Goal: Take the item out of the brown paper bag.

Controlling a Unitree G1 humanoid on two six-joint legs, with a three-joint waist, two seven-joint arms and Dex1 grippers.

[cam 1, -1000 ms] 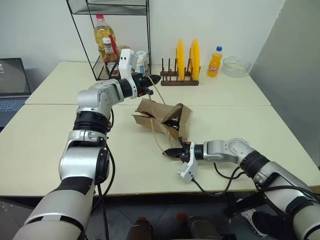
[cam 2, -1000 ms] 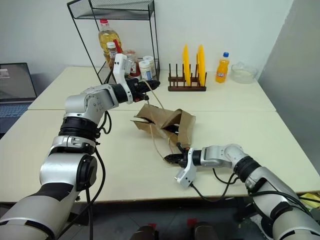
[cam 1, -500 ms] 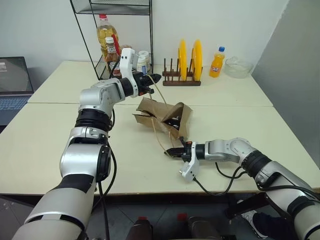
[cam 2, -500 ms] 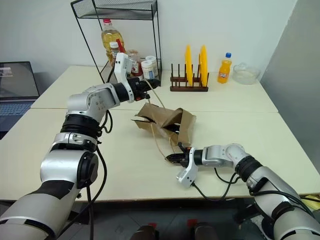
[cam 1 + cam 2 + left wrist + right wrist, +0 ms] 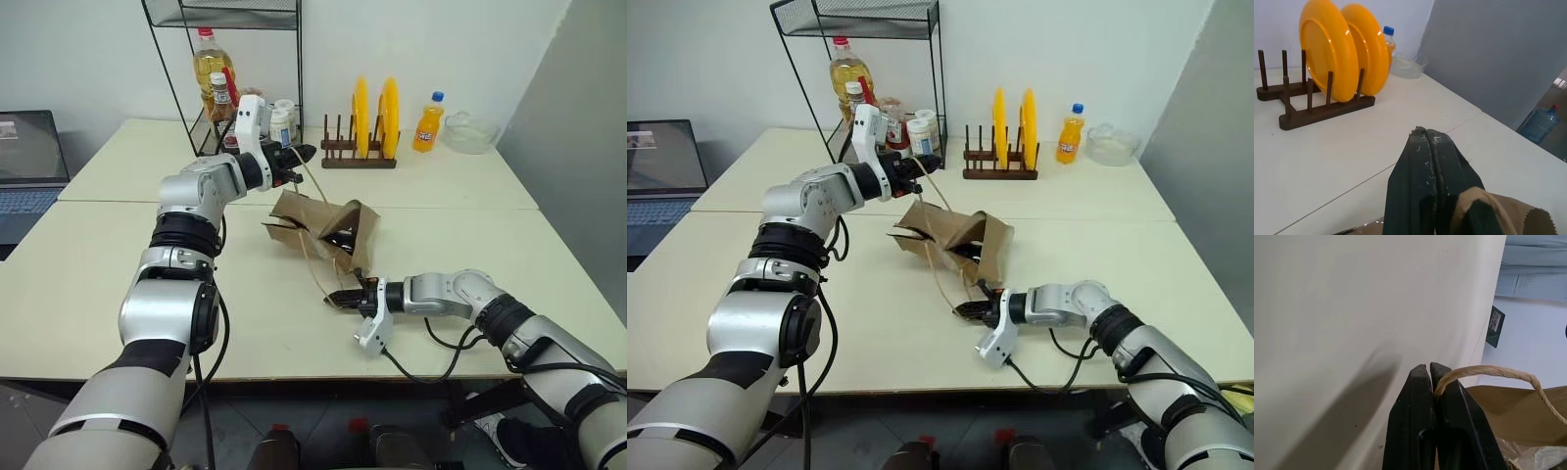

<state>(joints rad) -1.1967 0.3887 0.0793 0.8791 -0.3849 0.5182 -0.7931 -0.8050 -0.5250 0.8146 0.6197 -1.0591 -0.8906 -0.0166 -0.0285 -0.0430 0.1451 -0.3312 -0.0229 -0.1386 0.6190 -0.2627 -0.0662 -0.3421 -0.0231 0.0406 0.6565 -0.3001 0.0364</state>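
The table carried the brown paper bag, which lay crumpled near its middle with the mouth pulled wide between the 2 arms. The left gripper was raised above the far edge of the bag, its jaws pressed together on 1 cord handle, which ran taut down to the paper. The right gripper sat low over the table on the near side, jaws clamped on the other cord handle, as the right wrist view showed plainly. The step in hand looked like spreading the bag open by its 2 handles. The item appeared only as a dark shape inside the mouth; its cap and label could not be made out. It was not yet out. Next, 1 gripper would likely have to let go of its cord and reach into the opening while the other kept the bag from sliding or collapsing.
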